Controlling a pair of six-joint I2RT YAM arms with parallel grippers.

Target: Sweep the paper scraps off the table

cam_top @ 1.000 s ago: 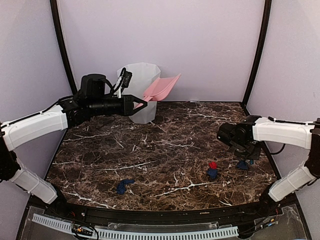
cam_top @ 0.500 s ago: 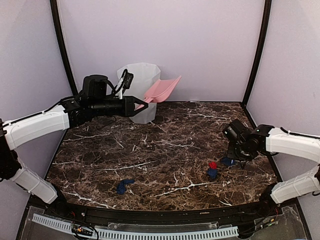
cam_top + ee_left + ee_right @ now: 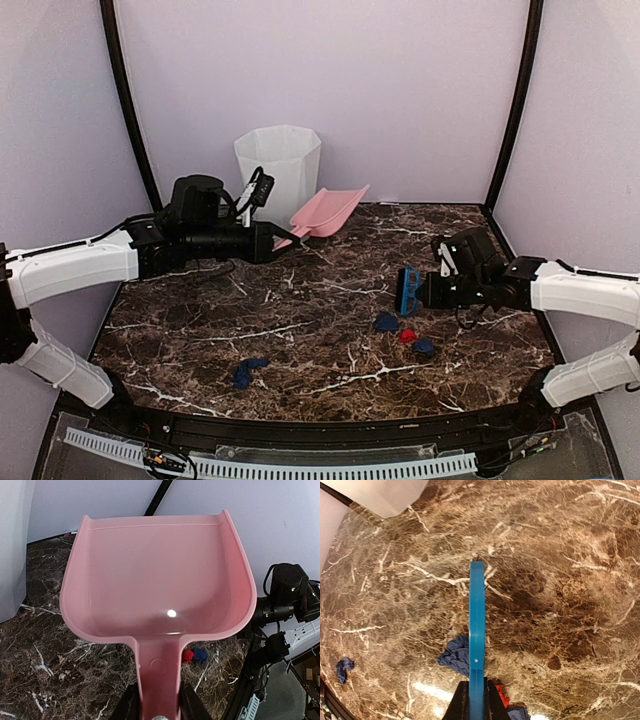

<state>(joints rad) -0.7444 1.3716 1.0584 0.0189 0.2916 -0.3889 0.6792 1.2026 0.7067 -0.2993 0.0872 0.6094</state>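
A robot lab cell: plain lilac walls (image 3: pixel 400 90), black frame posts (image 3: pixel 125 100), two arms (image 3: pixel 70 265) at a marbled table (image 3: pixel 300 320).

The left arm (image 3: pixel 70 268) reaches in from the left side, its white forearm nearly level and its black wrist stretched ahead towards the far middle. The left gripper (image 3: pixel 272 240) has its jaws clamped on the handle of the pink dustpan (image 3: pixel 328 212). The right arm (image 3: pixel 585 290) bends in low from the right, wrist pointing left. The right gripper (image 3: pixel 422 290) has its jaws pinched tight on the blue brush (image 3: pixel 408 290)
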